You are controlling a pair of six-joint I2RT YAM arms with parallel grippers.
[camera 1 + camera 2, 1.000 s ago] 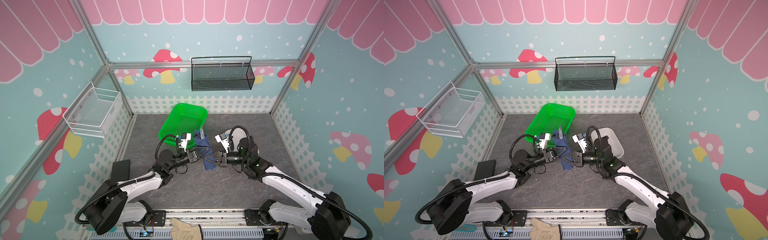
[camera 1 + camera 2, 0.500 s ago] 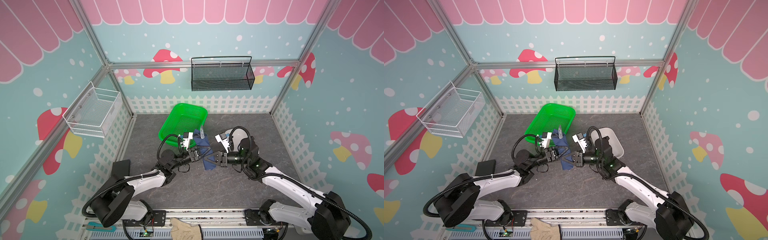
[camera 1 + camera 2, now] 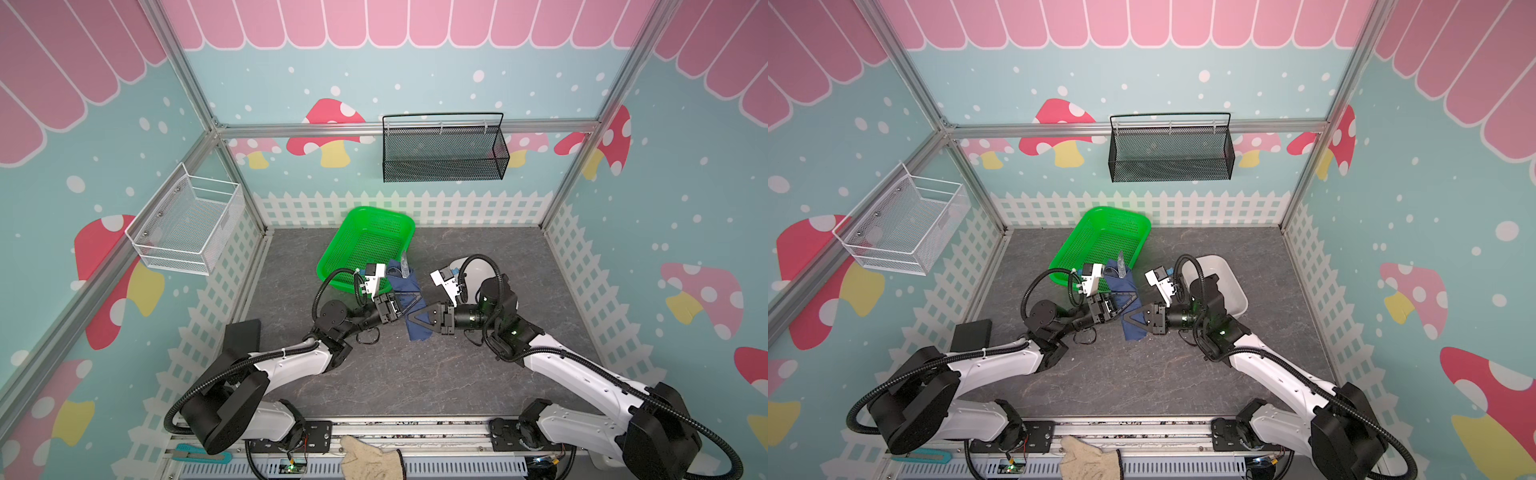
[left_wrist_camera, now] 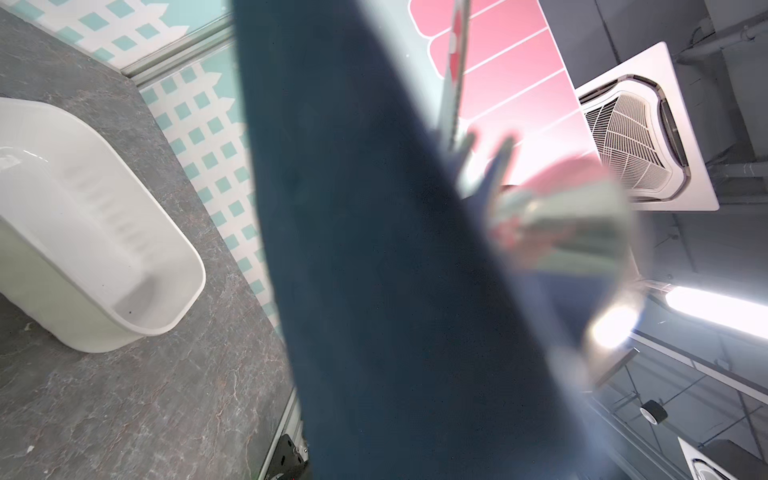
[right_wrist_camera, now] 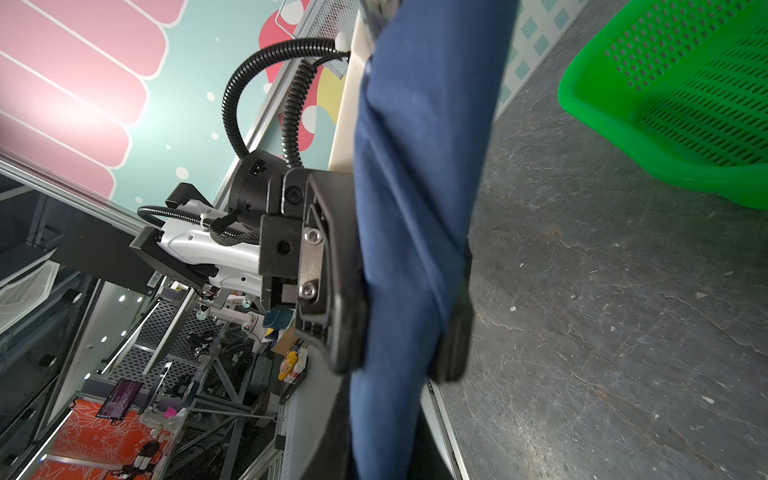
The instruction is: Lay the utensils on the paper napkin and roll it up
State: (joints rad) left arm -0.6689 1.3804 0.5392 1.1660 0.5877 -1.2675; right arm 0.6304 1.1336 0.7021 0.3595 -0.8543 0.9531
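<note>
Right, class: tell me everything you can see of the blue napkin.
The napkin is dark navy, thin and creased, rolled into a long narrow bundle near the green basket. Silver utensils poke from its far end. The left gripper and right gripper grip it from opposite sides.

Looking around the cell, I find no word, number, brand or sign that can be read. The nearest thing to writing is a small dark screen (image 5: 120, 397) with a purplish face, out in the room beyond the cell's frame and well apart from the paper napkin (image 5: 415, 166). Whatever it shows is far too small to make out.
</note>
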